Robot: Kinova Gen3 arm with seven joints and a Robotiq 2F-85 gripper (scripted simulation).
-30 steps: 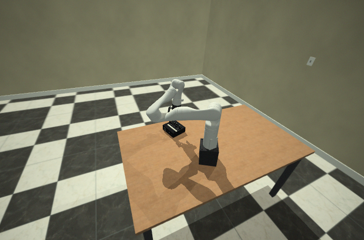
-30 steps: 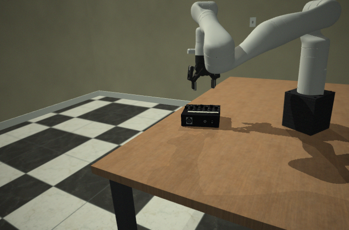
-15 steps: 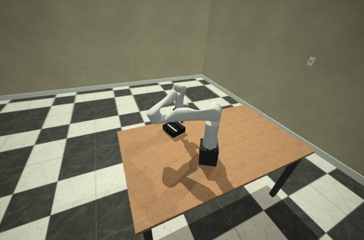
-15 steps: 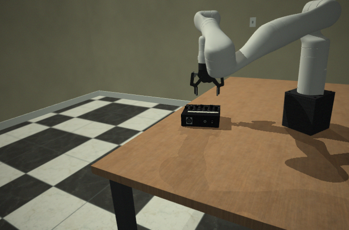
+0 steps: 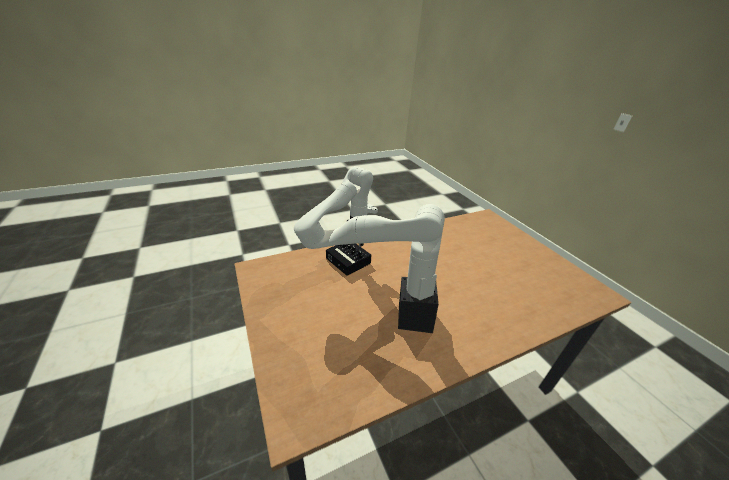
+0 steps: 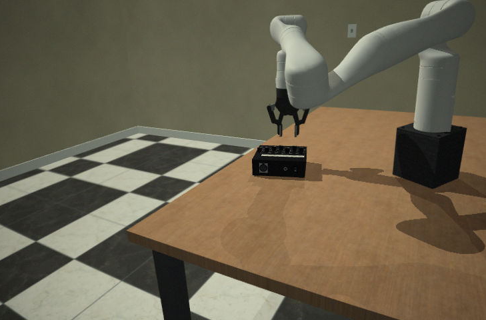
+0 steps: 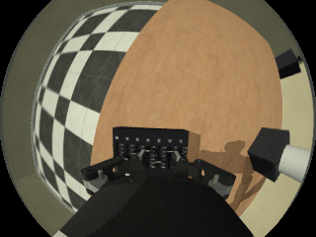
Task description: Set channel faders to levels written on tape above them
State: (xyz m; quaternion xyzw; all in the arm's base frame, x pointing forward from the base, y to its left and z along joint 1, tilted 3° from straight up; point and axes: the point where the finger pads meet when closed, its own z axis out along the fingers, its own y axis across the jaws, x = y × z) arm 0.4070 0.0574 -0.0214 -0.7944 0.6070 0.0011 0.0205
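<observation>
The lighting desk is a small black box standing flat on the table near its far edge. A white tape strip runs along its top on the side of the socket panel; its writing is too small to read. Several dark fader caps stand up from the top; their levels cannot be read, and I cannot tell which is the master. My gripper points down above the desk, its fingers partly open with a gap and nothing between them. The fingertips are a little above the caps. In the wrist view the gripper hides the desk's lower part.
The wooden table carries the arm's black base block, well to the side of the desk. The table edge runs close beside the desk, with the checkered floor beyond it.
</observation>
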